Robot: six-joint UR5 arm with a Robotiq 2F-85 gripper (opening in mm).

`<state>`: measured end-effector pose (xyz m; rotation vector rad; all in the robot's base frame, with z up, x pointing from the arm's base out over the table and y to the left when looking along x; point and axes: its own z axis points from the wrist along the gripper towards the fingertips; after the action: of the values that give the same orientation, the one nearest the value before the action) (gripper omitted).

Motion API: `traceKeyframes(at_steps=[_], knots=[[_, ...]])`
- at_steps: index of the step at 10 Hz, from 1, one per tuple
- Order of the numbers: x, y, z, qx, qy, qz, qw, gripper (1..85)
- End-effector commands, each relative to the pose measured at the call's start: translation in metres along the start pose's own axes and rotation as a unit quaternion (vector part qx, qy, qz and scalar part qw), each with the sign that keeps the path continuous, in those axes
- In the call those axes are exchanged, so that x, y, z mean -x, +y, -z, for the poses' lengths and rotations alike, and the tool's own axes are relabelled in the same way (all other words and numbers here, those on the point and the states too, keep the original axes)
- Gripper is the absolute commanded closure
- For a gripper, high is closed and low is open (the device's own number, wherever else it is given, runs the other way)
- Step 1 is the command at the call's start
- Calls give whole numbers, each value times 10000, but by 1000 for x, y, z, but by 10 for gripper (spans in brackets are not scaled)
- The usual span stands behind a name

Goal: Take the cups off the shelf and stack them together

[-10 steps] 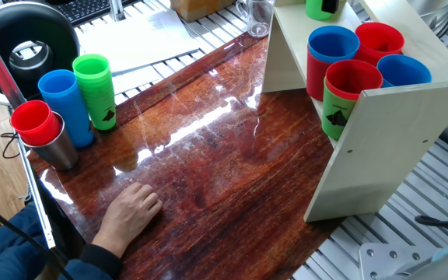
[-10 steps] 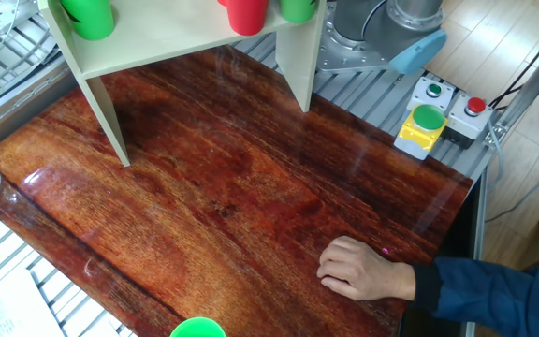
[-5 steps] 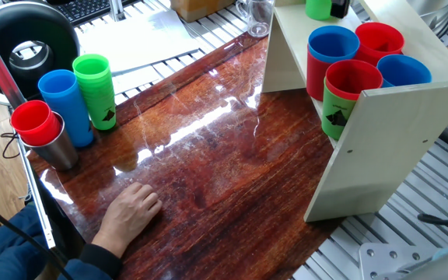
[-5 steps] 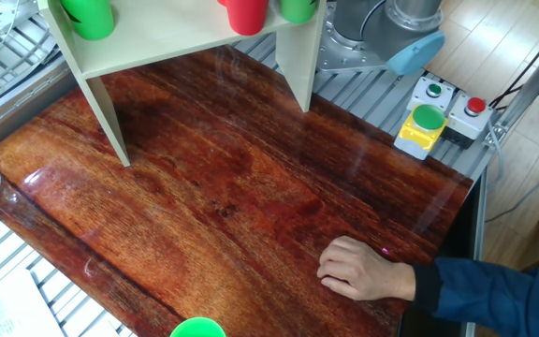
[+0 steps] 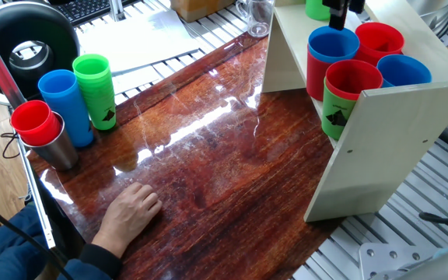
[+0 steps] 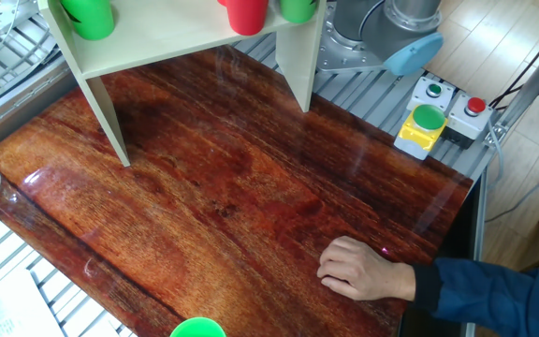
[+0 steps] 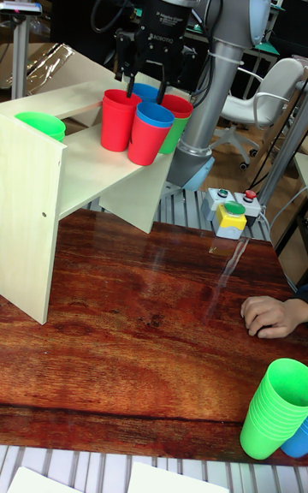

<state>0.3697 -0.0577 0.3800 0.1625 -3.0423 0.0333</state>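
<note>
The cream shelf (image 5: 395, 148) stands at the table's right end. On it sits a cluster of cups: a blue-rimmed cup (image 5: 333, 43), a red cup (image 5: 379, 37), a blue cup (image 5: 404, 70) and a red cup nested in a green logo cup (image 5: 351, 79). A green cup (image 5: 316, 8) stands apart at the shelf's far end. In the tall view my gripper (image 7: 145, 82) hangs open just above the cluster's back cups (image 7: 147, 91), holding nothing. Only its black fingertips (image 5: 337, 14) show at the top edge of one fixed view. The other fixed view shows cup bottoms (image 6: 246, 14) on the shelf (image 6: 185, 33).
Tall blue (image 5: 67, 105) and green (image 5: 96, 89) cup columns and a red cup in a steel tumbler (image 5: 41, 128) stand at the table's left. A person's hand (image 5: 131, 214) rests on the wood. A glass mug (image 5: 259, 15) and a button box (image 6: 429, 117) sit beside the table.
The gripper's black fingers have come a little further into one fixed view, down over the blue-rimmed cup. Cups and hand have not moved.
</note>
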Motion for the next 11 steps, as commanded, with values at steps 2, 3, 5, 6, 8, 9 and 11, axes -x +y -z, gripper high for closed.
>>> traceKeyframes(at_steps=[2, 3, 5, 6, 8, 9, 11], knots=[[-2, -3, -7, 81, -48, -33, 10000, 323], [-2, -3, -9, 102, -65, -39, 9999, 323], [-4, -4, -13, 128, -114, -44, 9998, 323], [-5, -4, -14, 142, -123, -51, 9998, 323], [-6, -5, -17, 176, -173, -71, 9997, 323], [-6, -4, -19, 212, -199, -91, 9995, 323], [-5, 1, -25, 254, -256, -135, 9993, 327]])
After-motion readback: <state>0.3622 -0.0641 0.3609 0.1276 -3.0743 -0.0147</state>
